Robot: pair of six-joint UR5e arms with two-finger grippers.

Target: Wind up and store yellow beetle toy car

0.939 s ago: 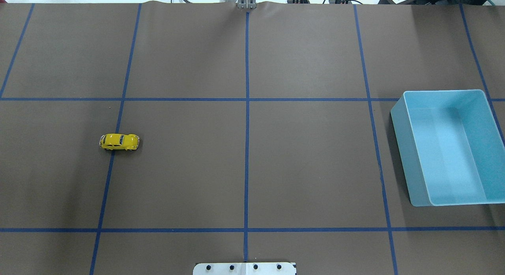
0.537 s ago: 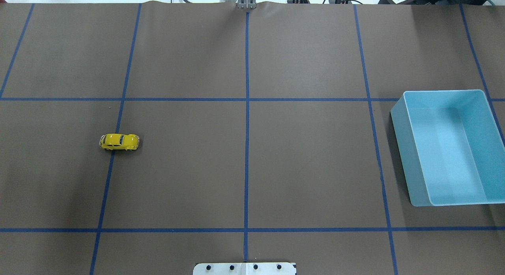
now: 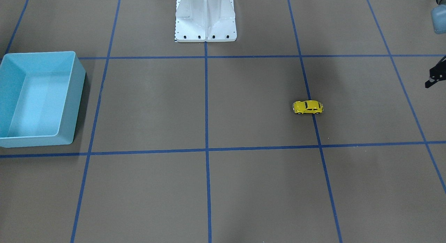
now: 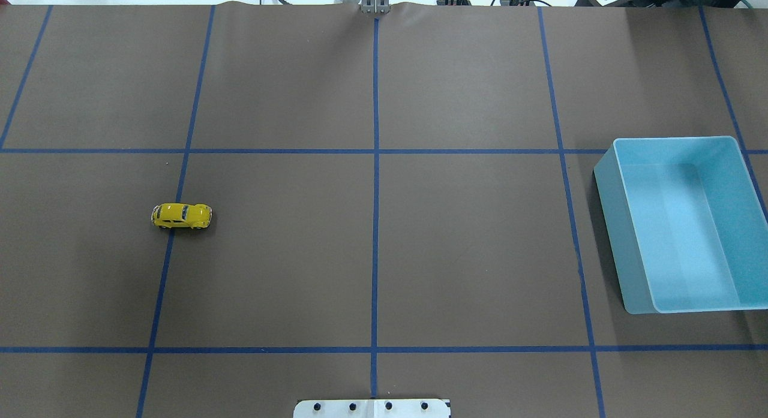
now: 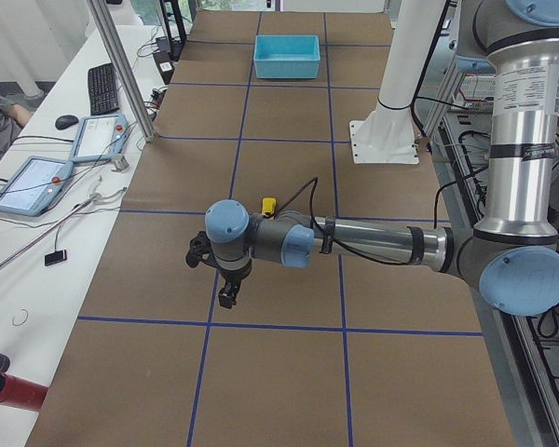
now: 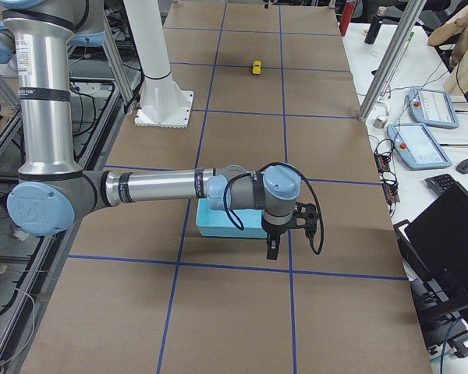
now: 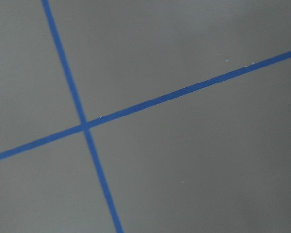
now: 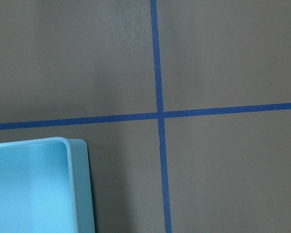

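Observation:
The yellow beetle toy car (image 4: 181, 216) stands on its wheels on the brown table, left of centre in the overhead view. It also shows in the front view (image 3: 308, 107) and both side views (image 5: 269, 204) (image 6: 257, 67). The light blue bin (image 4: 621, 226) stands empty at the right; the right wrist view shows one corner of it (image 8: 77, 194). My left gripper (image 5: 226, 296) hangs above the table, apart from the car, towards the table's left end. My right gripper (image 6: 271, 248) hangs just beyond the bin (image 6: 218, 224). I cannot tell whether either is open.
Blue tape lines divide the table into squares. The white robot base plate (image 4: 372, 408) sits at the near edge in the overhead view. A dark part at the front view's right edge (image 3: 435, 75) seems to belong to my left arm. Operator desks with screens line the table's far side (image 5: 37, 182).

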